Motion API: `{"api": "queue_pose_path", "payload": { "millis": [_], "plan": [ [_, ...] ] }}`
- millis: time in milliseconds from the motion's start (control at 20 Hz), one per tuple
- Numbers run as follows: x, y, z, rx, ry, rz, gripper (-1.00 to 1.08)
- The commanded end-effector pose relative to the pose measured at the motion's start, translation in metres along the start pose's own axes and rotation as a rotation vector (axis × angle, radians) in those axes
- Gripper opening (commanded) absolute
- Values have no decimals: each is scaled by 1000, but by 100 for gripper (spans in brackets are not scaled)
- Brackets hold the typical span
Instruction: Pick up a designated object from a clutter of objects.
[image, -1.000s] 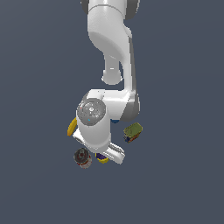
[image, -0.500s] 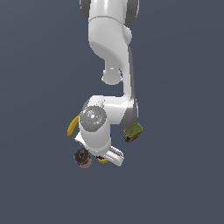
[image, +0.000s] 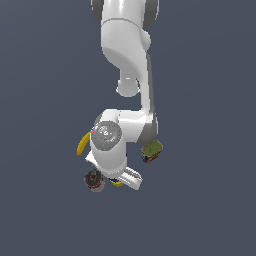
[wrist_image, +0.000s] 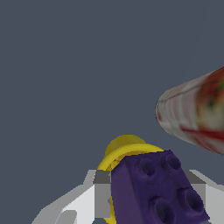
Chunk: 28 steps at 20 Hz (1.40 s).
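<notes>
In the wrist view the designated object, a dark purple cube (wrist_image: 153, 188) with round studs on its face, fills the space between my gripper's (wrist_image: 151, 194) two grey fingers (wrist_image: 102, 192), and both fingers lie against its sides. The gripper is shut on it. Right behind the cube stands the yellow cup (wrist_image: 124, 148). In the exterior view the white hand (image: 107, 150) hangs over the clutter and hides most of the cube; only a bit of its purple and a sliver of yellow cup (image: 117, 183) show under it.
A dark round can (image: 93, 180) lies just to the exterior view's left of the hand and looms close in the wrist view, can (wrist_image: 197, 116). A yellow banana (image: 82, 144) sits behind the hand's left side, and a green-brown box (image: 151, 150) to its right.
The hand has shifted slightly lower in the exterior view. The can, banana and box have stayed where they were.
</notes>
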<state>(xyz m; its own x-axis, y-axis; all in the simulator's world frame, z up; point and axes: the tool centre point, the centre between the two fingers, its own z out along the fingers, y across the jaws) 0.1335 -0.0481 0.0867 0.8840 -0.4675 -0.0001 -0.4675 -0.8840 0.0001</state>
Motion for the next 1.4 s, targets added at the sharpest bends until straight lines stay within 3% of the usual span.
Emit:
{"api": "queue_pose_path", "payload": {
  "millis": [0, 650, 1350],
  "plan": [
    [0, 0, 0, 0, 0, 0, -100],
    [-31, -12, -38, 0, 0, 0, -100],
    [-123, -50, -151, -1, 1, 0, -100]
  ]
}}
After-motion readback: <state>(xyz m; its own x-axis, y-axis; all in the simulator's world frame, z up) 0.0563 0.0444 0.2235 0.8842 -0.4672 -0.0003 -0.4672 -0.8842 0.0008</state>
